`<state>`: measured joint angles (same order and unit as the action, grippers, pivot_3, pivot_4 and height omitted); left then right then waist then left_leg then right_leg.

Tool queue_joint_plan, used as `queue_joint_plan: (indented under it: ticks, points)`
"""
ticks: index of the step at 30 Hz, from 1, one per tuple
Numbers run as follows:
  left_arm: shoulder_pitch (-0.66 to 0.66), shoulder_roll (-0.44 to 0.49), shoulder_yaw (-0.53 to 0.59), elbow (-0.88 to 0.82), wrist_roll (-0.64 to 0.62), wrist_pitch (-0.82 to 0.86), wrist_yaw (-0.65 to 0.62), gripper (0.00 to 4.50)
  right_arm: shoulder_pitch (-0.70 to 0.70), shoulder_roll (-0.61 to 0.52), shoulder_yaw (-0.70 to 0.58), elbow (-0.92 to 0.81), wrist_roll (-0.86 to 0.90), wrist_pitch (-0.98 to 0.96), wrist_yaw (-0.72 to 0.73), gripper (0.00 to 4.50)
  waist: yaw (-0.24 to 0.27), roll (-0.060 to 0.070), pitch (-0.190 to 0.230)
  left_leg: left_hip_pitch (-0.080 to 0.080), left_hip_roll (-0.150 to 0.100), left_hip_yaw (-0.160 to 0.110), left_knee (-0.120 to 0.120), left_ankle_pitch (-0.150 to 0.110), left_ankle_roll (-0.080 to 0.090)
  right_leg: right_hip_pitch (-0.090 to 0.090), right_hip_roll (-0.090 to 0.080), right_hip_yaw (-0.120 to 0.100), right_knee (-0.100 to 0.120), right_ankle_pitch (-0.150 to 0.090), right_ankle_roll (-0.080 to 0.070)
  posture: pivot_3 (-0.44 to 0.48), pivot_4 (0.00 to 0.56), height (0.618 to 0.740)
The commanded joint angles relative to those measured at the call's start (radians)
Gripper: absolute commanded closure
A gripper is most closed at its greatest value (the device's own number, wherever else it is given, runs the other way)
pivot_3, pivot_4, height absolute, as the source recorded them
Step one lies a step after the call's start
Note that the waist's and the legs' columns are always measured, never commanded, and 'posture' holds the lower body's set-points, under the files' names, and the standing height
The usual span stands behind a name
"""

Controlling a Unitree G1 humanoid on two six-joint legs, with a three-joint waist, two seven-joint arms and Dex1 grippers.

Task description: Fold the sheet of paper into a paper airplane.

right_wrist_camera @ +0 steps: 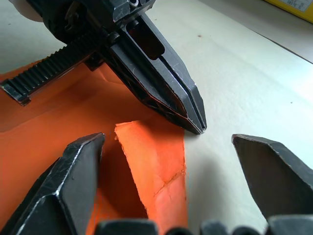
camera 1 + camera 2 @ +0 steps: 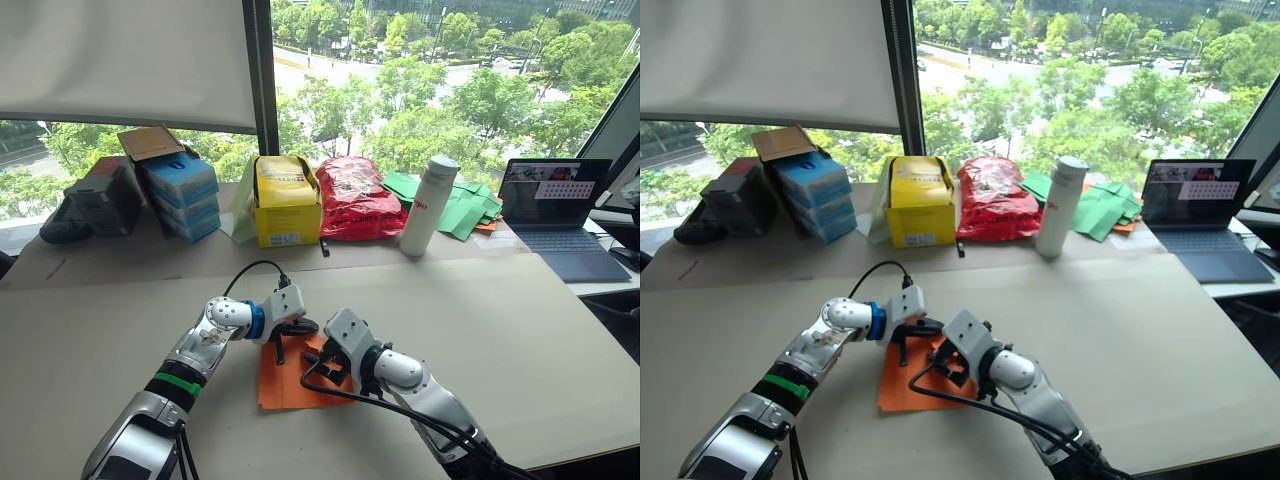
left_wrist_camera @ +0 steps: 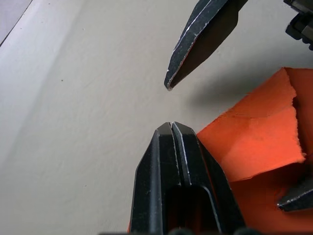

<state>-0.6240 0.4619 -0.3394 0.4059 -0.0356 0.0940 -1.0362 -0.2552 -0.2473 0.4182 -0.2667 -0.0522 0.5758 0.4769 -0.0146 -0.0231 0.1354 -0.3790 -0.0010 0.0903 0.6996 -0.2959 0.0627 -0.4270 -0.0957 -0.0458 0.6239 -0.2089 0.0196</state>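
- Progress: early. The paper (image 2: 285, 385) lies on the table (image 2: 520, 330) just in front of the robot, mostly flat, with one corner flap raised at its far edge. No dart shape is formed; most folds remain, by my judgement.
- Left gripper (image 1: 198, 125): fingers pressed together, nothing between them, tip down at the paper's far edge beside the flap.
- Right gripper (image 1: 168, 147): fingers spread wide, straddling the raised flap, gripping nothing.
- Both arms reach inward and meet over the paper.

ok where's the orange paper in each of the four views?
Left eye: sheet of paper low centre, between the grippers.
Right eye: low centre, under both grippers.
Left wrist: beside the shut left gripper, paper at.
Right wrist: between the open right gripper's fingers.
Shared landmark: left gripper's tip on the paper's edge.
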Motion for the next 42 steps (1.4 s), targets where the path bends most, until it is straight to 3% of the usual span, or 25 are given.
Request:
queue_joint_plan:
  ticks: [1, 5, 9, 18, 31, 42]
  points:
    - [0.026, 0.005, -0.028, 0.039, 0.047, 0.010, -0.012, 4.50, 0.010, -0.002, -0.059, -0.123, 0.082, 0.071, 0.042, 0.04, 0.000, 0.000, 0.000, 0.000, 0.000, 0.000, 0.000, 0.000, 0.000, 0.000, 0.000, 0.000, 0.000, 0.000, 0.000, 0.000, 0.150, 0.740]
    - [0.035, 0.003, -0.024, 0.034, 0.043, 0.009, -0.011, 4.50, -0.019, 0.025, -0.155, -0.169, 0.189, 0.158, 0.056, 0.04, -0.001, 0.000, 0.000, 0.000, 0.000, 0.000, 0.000, -0.003, 0.005, 0.000, 0.000, 0.000, 0.000, 0.000, 0.000, 0.000, 0.150, 0.740]
    - [0.037, -0.001, -0.021, 0.030, 0.040, 0.012, -0.008, 4.50, -0.066, 0.050, -0.191, -0.126, 0.221, 0.181, 0.036, 1.24, 0.000, 0.000, 0.000, 0.000, 0.000, -0.001, 0.000, -0.003, 0.005, 0.000, 0.000, 0.000, 0.000, 0.000, 0.000, 0.000, 0.150, 0.740]
    - [0.039, -0.004, -0.016, 0.019, 0.041, 0.015, -0.003, 4.50, -0.127, 0.037, -0.094, 0.049, 0.142, 0.139, 0.008, 4.35, 0.000, 0.000, 0.000, 0.000, 0.000, 0.000, 0.000, -0.002, 0.003, 0.000, -0.001, 0.000, 0.000, 0.000, 0.000, 0.000, 0.150, 0.740]
    - [0.046, -0.004, -0.007, 0.008, 0.043, 0.018, 0.006, 4.50, -0.146, 0.039, -0.036, 0.178, 0.090, 0.155, 0.001, 4.45, -0.003, 0.000, 0.000, 0.002, 0.000, 0.000, 0.000, -0.002, 0.004, 0.002, 0.000, 0.000, 0.000, 0.000, 0.000, 0.000, 0.150, 0.740]
    - [0.049, -0.005, -0.006, 0.005, 0.046, 0.017, 0.009, 4.50, -0.096, -0.009, 0.005, 0.131, 0.081, 0.239, 0.013, 4.45, 0.000, 0.000, -0.001, 0.005, 0.000, 0.000, -0.001, -0.003, 0.004, 0.004, -0.002, 0.000, 0.000, 0.000, 0.000, 0.000, 0.150, 0.740]
